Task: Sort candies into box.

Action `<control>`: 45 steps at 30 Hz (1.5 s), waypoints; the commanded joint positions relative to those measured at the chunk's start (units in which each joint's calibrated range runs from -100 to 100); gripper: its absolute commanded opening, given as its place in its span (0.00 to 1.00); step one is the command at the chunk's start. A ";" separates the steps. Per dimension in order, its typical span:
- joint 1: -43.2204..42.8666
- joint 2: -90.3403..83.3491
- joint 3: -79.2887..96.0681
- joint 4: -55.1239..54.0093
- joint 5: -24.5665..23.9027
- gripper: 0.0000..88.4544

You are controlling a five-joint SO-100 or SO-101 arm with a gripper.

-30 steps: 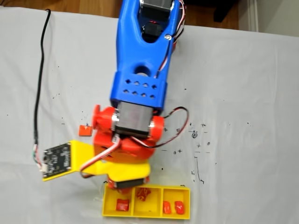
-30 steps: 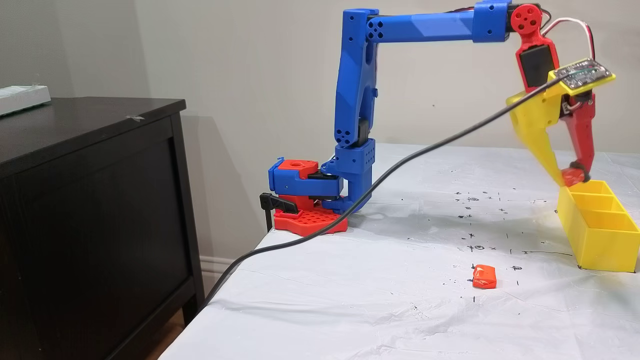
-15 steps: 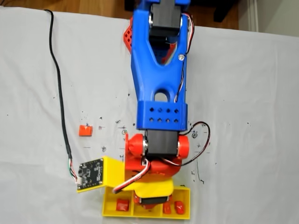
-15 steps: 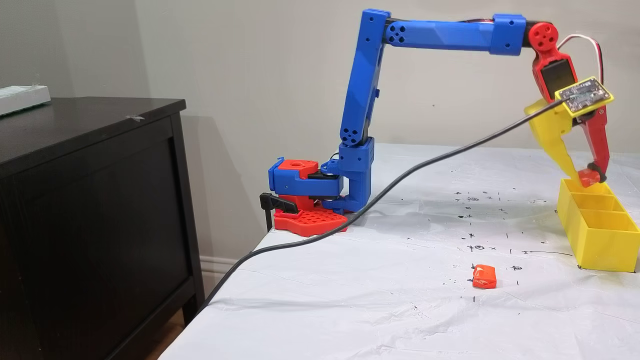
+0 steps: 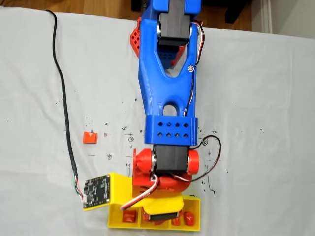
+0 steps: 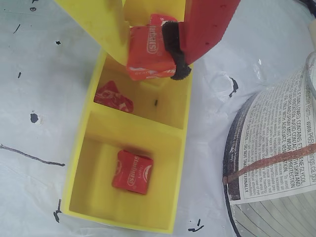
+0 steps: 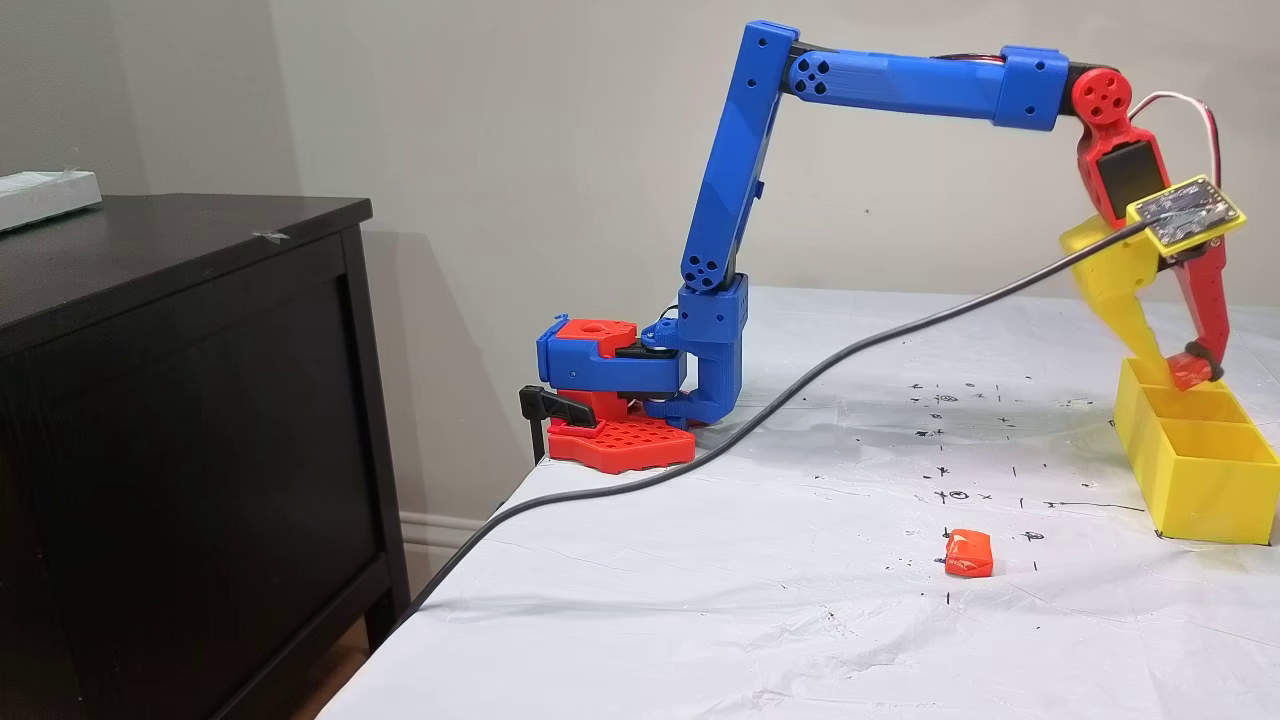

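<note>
One candy point(image 6: 147, 53) sits pinched in your gripper point(image 6: 148, 52), the yellow finger on its left and the red finger's black pad on its right in the wrist view, so the claw is clamped on it. You have it hanging just above the yellow box point(image 6: 85, 138), over the middle compartment, and the wrist view does not let you tell whether it touches the box. Below it in that view, the middle compartment holds a red candy point(image 6: 114, 96) tucked against its left wall, and the nearest compartment holds another red candy point(image 6: 132, 171) lying flat near its centre. From the side, in a fixed view, your gripper point(image 7: 1183, 368) reaches down to the box point(image 7: 1200, 478), with the held candy point(image 7: 1190, 373) right at the rim. An orange candy point(image 7: 968, 553) lies alone on the white table cover point(image 7: 700, 580), well apart from the box; looking down from above, in a fixed view, the same orange candy point(image 5: 89, 137) is left of the blue arm point(image 5: 169, 93), and the box point(image 5: 115, 221) lies at the bottom edge, partly under the wrist. Beside the box in the wrist view stands a round printed container point(image 6: 276, 163).
</note>
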 commanded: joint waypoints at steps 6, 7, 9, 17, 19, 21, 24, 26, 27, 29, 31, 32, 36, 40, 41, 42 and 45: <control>0.86 -1.41 -8.15 3.79 2.00 0.31; 0.95 -2.00 -7.79 4.03 2.30 0.33; 1.41 -3.45 -7.06 4.85 2.69 0.34; 3.22 -11.42 -1.69 8.04 5.81 0.19; 4.12 -13.96 -1.41 10.42 8.79 0.10; 5.57 -16.34 -0.96 10.83 9.57 0.04; 8.74 -19.48 -1.14 12.38 13.24 0.00; 10.74 -19.98 -1.32 12.55 14.80 0.00; 11.82 -19.82 -1.59 12.87 15.04 0.00; 13.72 -19.48 -1.32 13.37 15.09 0.00; 15.36 -19.05 0.32 13.45 14.51 0.00; 16.17 -18.80 1.59 13.37 14.55 0.00; 18.98 -16.85 7.60 14.76 17.00 0.00; 21.61 -17.02 13.15 13.12 18.32 0.00; 22.24 -16.17 13.61 12.79 18.61 0.00; 22.87 -14.47 13.43 12.79 18.66 0.00; 24.50 -7.52 8.96 16.15 18.17 0.00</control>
